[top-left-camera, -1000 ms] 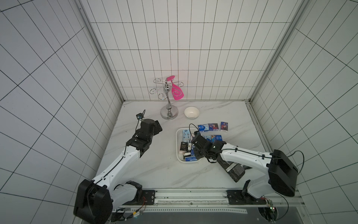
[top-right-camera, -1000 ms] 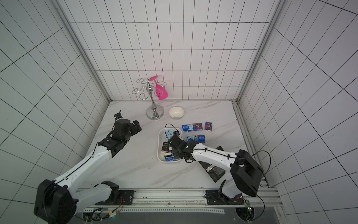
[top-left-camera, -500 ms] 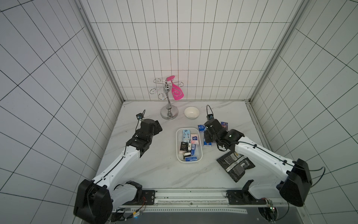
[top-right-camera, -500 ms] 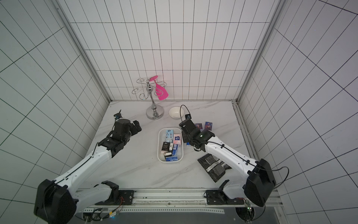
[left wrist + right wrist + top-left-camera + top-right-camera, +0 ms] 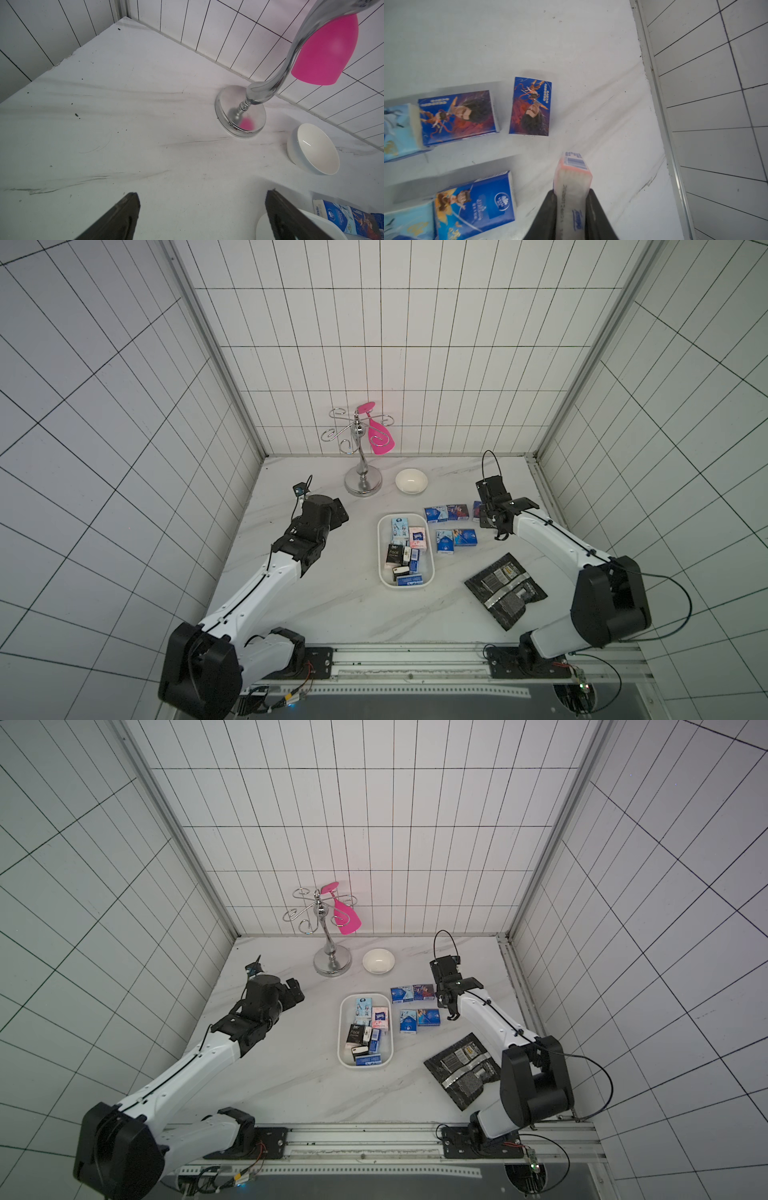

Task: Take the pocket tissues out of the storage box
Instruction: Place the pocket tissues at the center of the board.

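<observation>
Tissues (image 5: 404, 549) lie partly in the box (image 5: 379, 551) and partly out on the table (image 5: 332, 605). One more, the held packet (image 5: 574, 172), is in the right gripper (image 5: 571, 191). Those jaws are narrow, pinched on the packet's two broad faces. The packet stands on edge between them, with its long axis running straight out ahead of the tips and its barcoded end foremost.

Bare table lies under and ahead of that end. The nearest laid-out one, a dark blue packet (image 5: 530, 106), lies ahead of the jaws and off to the side where the other laid-out ones are, apart from the held packet. On the jaws' opposite side there is only the table's edge and the wall.

In both top views the right gripper (image 5: 486, 516) (image 5: 445, 996) hangs just past the end of the laid-out rows, with the box beyond those rows from it.

The left gripper (image 5: 202, 193) has its jaws wide and empty. A stand (image 5: 241, 113) and a bowl (image 5: 313, 149) are ahead of it, and a corner of the box is just beside one jaw, but this arm is staying still.

The step in hand appears to be the set-down. Held on edge, the packet will probably tip onto a broad face when let go. The bare patch away from the dark blue packet seems the safer place to lower it.
</observation>
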`<state>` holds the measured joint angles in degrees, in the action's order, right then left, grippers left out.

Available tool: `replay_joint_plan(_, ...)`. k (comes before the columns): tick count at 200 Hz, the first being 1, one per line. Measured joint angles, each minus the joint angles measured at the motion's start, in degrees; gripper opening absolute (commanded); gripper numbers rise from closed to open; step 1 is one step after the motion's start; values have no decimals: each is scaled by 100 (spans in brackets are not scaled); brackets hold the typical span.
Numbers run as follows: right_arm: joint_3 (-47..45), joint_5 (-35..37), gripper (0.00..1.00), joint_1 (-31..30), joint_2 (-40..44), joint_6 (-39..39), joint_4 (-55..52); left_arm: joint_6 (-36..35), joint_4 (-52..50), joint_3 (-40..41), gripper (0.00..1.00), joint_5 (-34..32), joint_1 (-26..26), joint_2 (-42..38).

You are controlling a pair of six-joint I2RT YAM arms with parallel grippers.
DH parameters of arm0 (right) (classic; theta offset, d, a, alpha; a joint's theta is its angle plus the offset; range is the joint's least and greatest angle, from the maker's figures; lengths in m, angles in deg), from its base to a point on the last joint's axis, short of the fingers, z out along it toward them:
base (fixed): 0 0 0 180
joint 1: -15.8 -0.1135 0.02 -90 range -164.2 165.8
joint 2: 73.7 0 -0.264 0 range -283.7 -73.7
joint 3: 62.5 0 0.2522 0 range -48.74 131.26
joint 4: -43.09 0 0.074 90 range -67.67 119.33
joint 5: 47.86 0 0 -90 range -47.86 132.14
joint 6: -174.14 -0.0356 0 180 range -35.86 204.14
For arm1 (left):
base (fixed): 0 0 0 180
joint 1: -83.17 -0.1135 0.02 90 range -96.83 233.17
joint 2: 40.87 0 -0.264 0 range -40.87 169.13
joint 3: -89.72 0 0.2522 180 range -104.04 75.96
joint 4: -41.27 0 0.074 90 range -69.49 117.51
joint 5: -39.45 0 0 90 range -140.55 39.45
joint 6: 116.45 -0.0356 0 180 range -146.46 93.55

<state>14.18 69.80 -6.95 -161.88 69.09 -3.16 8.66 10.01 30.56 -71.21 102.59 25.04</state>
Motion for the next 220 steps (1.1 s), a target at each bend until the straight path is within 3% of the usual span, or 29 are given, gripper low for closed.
replay_joint_plan(58,153,122,26,13,-1086,114,50,0,13,0,98,17,0,81)
replay_joint_plan(116,157,-70,39,-52,-1104,83,101,0,13,0,98,13,0,81)
replay_joint_plan(220,157,-326,41,-203,-1167,0,142,-13,13,0,99,-50,0,57)
